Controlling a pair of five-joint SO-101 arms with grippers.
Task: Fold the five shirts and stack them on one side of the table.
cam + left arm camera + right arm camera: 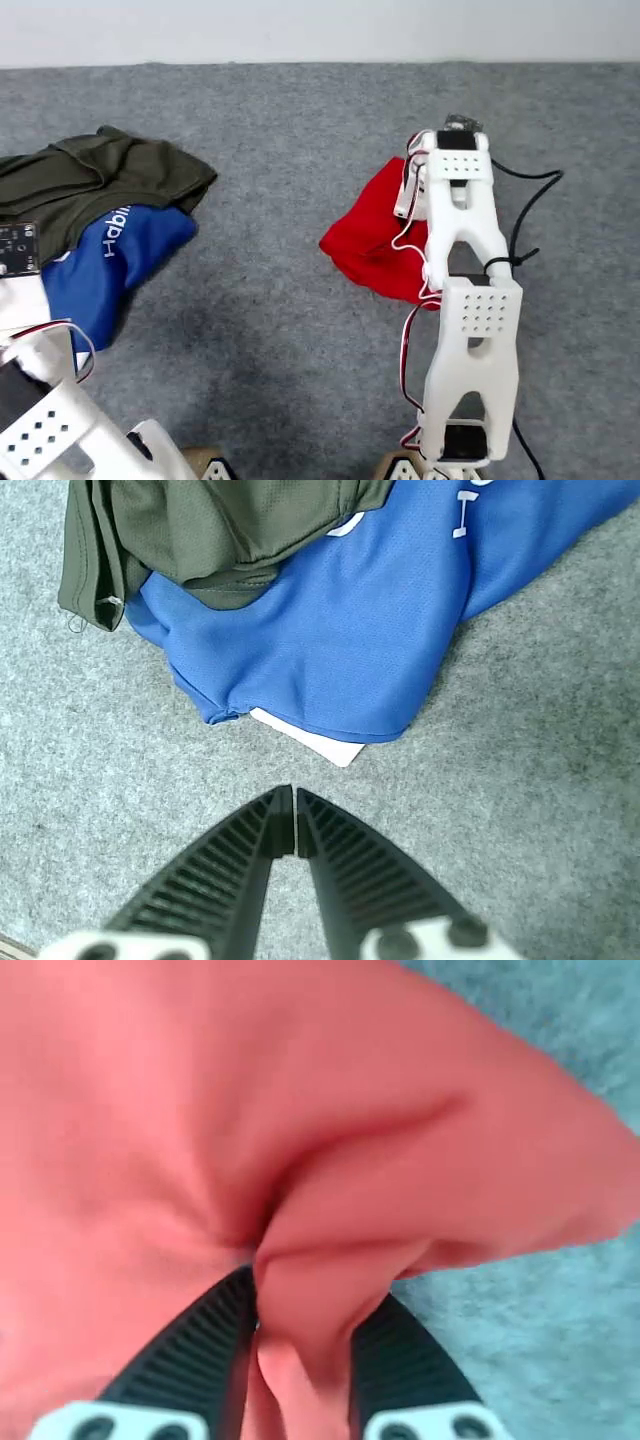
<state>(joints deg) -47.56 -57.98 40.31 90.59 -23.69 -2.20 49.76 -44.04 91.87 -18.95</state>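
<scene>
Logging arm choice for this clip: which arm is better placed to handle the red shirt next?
Right. The right gripper is clamped on a fold of the red shirt. The left gripper is shut and empty, near the blue shirt, well away from the red one.

You can see white lettering (116, 232) on the blue shirt (110, 275) at the left of the counter (270, 330). It is partly tucked under the olive shirt (100, 180), so you cannot read a whole word.

Grey table (300, 340) bears red shirt (368, 240), blue shirt (105, 265).
</scene>
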